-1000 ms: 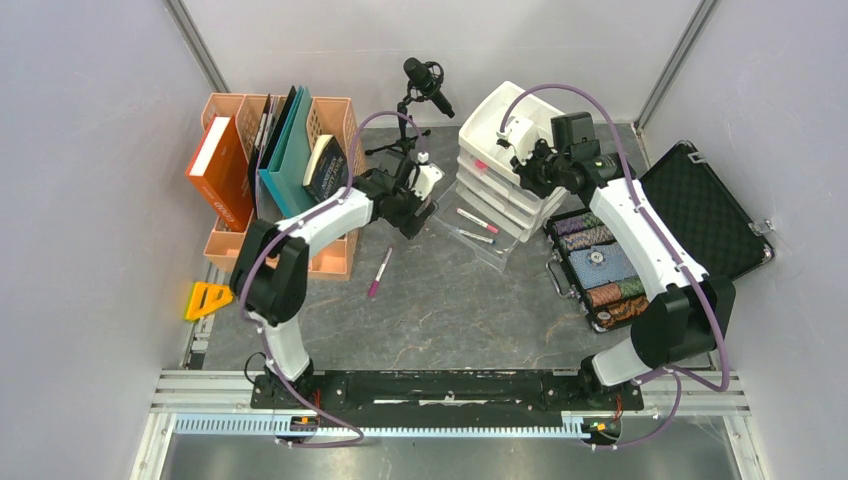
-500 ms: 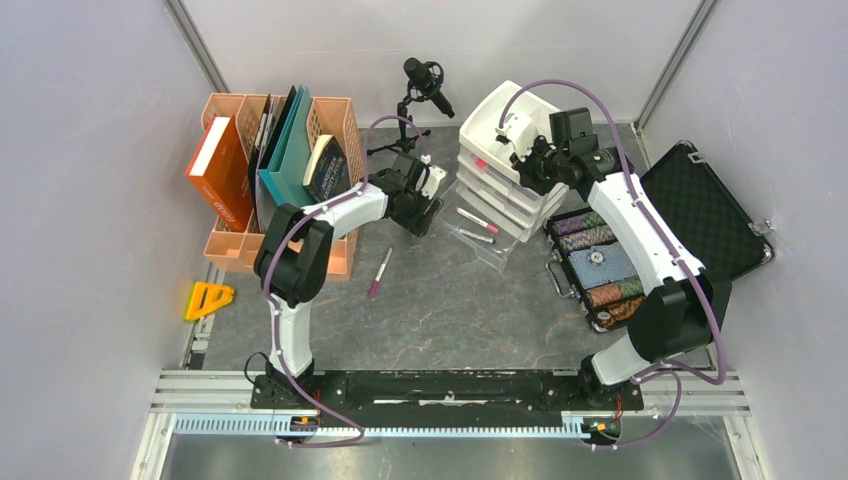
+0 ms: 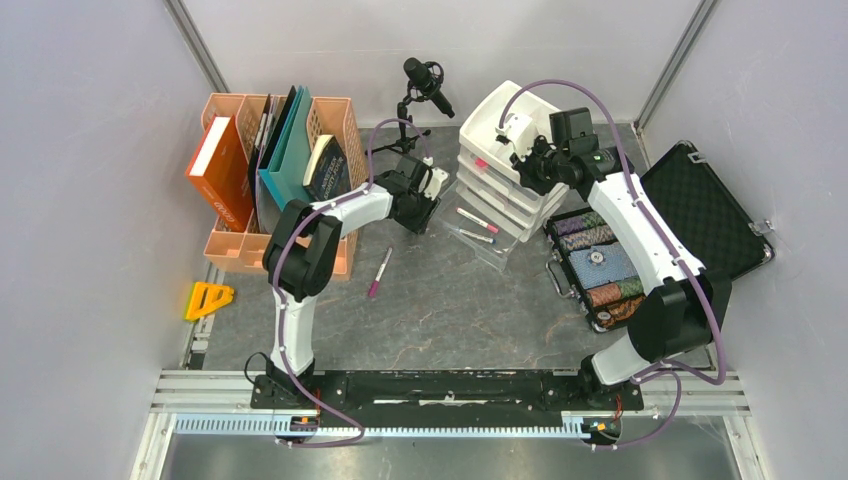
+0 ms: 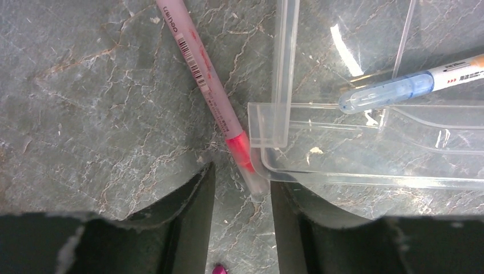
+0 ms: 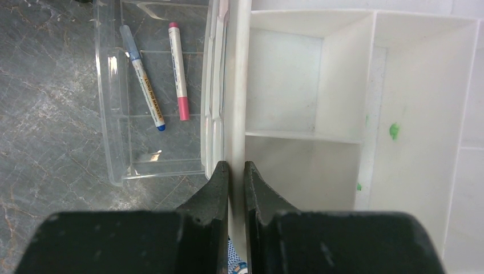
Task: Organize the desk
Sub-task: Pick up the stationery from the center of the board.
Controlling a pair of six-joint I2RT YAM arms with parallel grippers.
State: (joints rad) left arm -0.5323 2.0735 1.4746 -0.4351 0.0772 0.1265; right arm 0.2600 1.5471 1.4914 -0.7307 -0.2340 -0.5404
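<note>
**Desk** (image 3: 440,310): dark stone-patterned top with pale veins. It lies between the grey walls, and the arm bases stand at its near edge.

**Left gripper** (image 3: 420,207): low over the desk, towards the middle of the far edge, at the front corner of a clear drawer (image 4: 342,165). The jaws are spread. The red-capped end of a pink pen (image 4: 197,74) lies on the stone between them. It is clear of the left finger and close to the right one; contact there cannot be confirmed. Nothing is pinched. The capped end touches the corner of the drawer.

**Right gripper** (image 5: 235,168): at the top of the white drawer unit (image 3: 500,150), which stands by the far edge, right of middle. The jaws are pressed together on an upright wall of the open top tray, one finger on each side.

**Drawer contents:** a blue marker (image 5: 142,83) and a pink marker (image 5: 178,71) lie side by side, apart.

**Other items:**
- A magenta pen (image 3: 380,271) lies loose on the desk, left of centre.
- Peach file racks (image 3: 335,255) hold books and folders at the far left corner.
- A microphone (image 3: 425,80) stands on a small tripod at the far edge.
- An open black case (image 3: 700,215) sits at the right edge, with coloured rolls in its lower half.
- A yellow triangle (image 3: 208,298) lies at the left edge.
</note>
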